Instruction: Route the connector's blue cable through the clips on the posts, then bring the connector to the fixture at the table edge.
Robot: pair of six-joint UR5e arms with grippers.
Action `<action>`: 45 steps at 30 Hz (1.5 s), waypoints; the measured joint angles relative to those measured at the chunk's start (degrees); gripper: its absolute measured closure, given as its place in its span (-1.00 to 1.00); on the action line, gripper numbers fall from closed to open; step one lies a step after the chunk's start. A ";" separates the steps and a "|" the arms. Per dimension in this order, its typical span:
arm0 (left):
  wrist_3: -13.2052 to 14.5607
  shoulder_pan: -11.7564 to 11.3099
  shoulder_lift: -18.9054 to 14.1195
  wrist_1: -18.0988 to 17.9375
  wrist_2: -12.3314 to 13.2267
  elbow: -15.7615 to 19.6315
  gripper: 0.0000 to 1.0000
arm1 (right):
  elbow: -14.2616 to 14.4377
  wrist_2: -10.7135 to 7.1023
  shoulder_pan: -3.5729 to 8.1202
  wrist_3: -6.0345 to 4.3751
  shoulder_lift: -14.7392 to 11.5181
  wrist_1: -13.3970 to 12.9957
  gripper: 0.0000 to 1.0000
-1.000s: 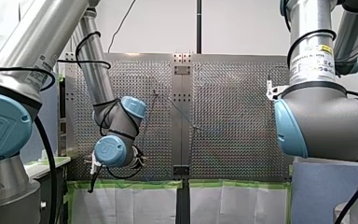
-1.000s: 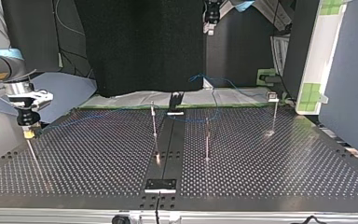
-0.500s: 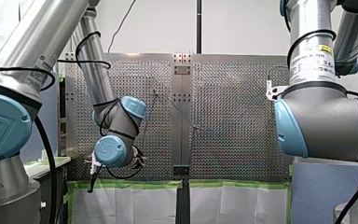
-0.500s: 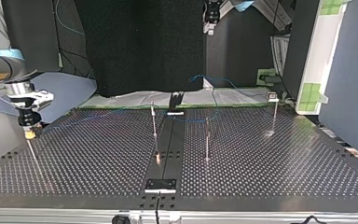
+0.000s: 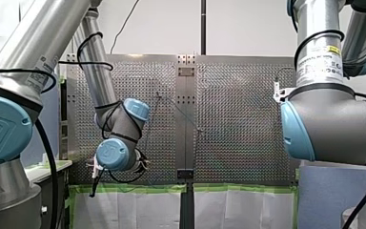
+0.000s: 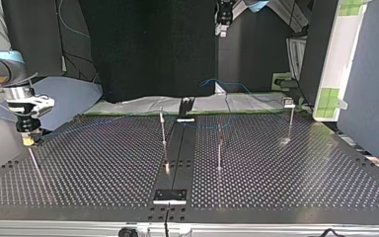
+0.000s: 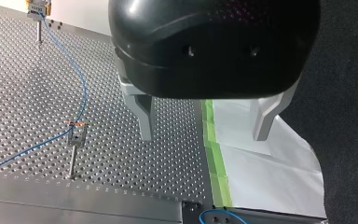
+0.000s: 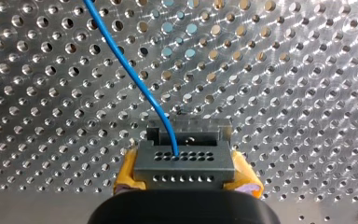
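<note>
In the right wrist view my right gripper [image 8: 185, 181] is shut on the grey connector [image 8: 182, 158], which sits between its yellow pads [image 8: 127, 176]. The blue cable [image 8: 130, 70] leaves the connector's face and runs away over the perforated plate. At the top view's left this gripper [image 6: 28, 140] hangs just above a thin post [image 6: 34, 163]. From there the cable [image 6: 103, 123] passes the clip on the middle post [image 6: 163, 129]. My left gripper [image 7: 205, 126] is open with nothing between its metal fingers [image 7: 145, 116]. It hangs high above the far table edge [image 6: 223, 24].
Two more clip posts [image 6: 219, 148] [image 6: 291, 118] stand right of the dark centre strip. A black block [image 6: 185, 109] sits at the strip's far end and a plate [image 6: 170, 196] at its near end. Green tape [image 7: 213, 154] and white sheeting border the far edge.
My right gripper with the connector has shifted slightly toward the top view's left. My left arm has stayed still.
</note>
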State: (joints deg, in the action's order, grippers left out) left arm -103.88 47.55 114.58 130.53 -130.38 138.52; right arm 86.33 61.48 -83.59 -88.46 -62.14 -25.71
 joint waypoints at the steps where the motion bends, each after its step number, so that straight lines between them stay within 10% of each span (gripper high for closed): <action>1: 0.00 -0.01 0.01 0.00 0.00 -0.01 -1.00 | 0.00 0.00 0.00 0.00 0.00 0.00 1.00; 12: 0.00 0.02 0.00 0.00 0.00 0.02 -1.00 | -0.03 0.00 -0.01 0.00 -0.02 -0.01 1.00; 13: 0.00 0.02 0.01 0.00 0.00 0.02 -1.00 | -0.03 0.00 -0.01 0.00 -0.02 0.00 0.24; 19: 0.00 -0.08 -0.01 0.00 0.00 0.00 -1.00 | -0.03 0.00 -0.01 0.00 -0.03 0.00 -0.78; 45: 0.53 0.15 0.02 -1.15 0.05 -0.63 -1.00 | -0.03 0.00 -0.01 0.00 -0.02 0.00 -1.00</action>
State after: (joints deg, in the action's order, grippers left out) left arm -103.35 47.70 114.59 129.38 -130.33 137.90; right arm 86.30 61.47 -83.60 -88.46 -62.16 -25.71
